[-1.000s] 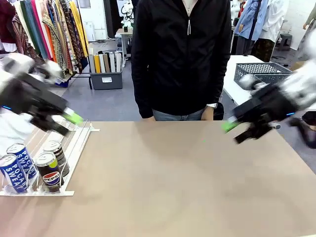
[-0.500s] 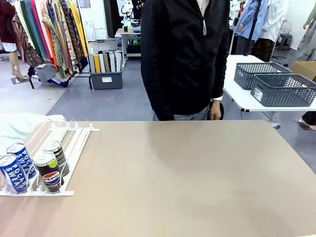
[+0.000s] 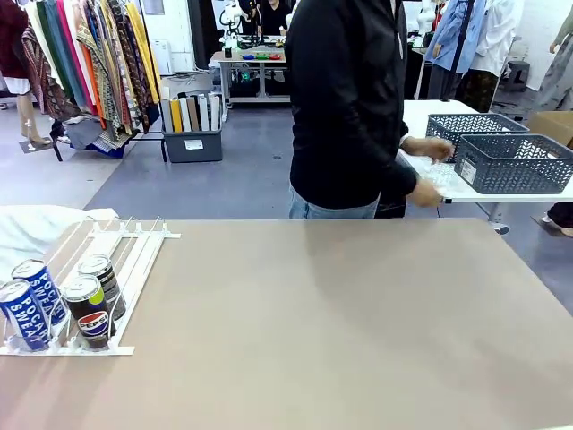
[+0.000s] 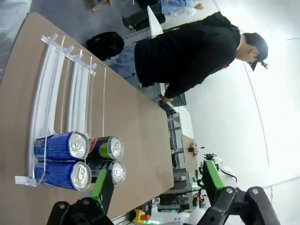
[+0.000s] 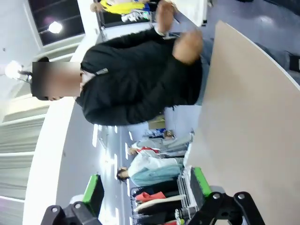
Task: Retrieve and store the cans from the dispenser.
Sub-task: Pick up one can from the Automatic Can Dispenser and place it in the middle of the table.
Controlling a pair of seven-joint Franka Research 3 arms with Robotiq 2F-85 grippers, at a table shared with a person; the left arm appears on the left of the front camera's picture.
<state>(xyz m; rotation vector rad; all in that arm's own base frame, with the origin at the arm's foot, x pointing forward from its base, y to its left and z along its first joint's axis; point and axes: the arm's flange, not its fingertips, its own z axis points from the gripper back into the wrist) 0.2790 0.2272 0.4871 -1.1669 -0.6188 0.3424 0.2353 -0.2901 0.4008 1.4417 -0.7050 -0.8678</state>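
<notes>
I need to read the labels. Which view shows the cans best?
Front view: all four cans stand at the dispenser's near end, most labels legible. Left wrist view shows them sideways, tops toward the camera, one partly behind a green finger. Right wrist view faces the person.

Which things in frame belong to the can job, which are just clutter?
Job: two Pocari Sweat cans, Pepsi can, black-and-green can, dispenser.
Lying about: grey baskets on the far table (possibly storage; person reaching there), clothes rack, bin of rolls.
</notes>
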